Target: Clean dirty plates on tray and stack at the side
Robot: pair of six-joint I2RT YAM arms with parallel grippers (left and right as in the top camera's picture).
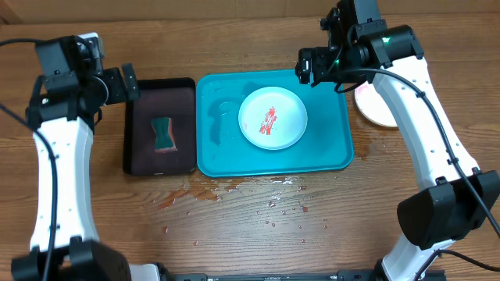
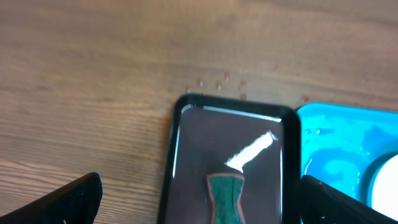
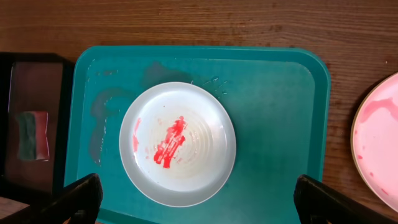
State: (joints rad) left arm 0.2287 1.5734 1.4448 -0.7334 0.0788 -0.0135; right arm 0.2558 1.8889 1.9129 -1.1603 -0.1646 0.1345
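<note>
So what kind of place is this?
Likely a robot test bench, not a kitchen: two robot arms flank a wooden table, with a red-smeared plate on a turquoise tray and a sponge in a black tray.

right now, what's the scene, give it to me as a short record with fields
tray: large turquoise plastic tray, wet patches
on tray: one pale round plastic plate, red smear in its middle
off tray: pink-smeared round plate, just right of it
side tray: small black rectangular tray holding a green sponge
left gripper: open, empty
right gripper: open, empty
</note>
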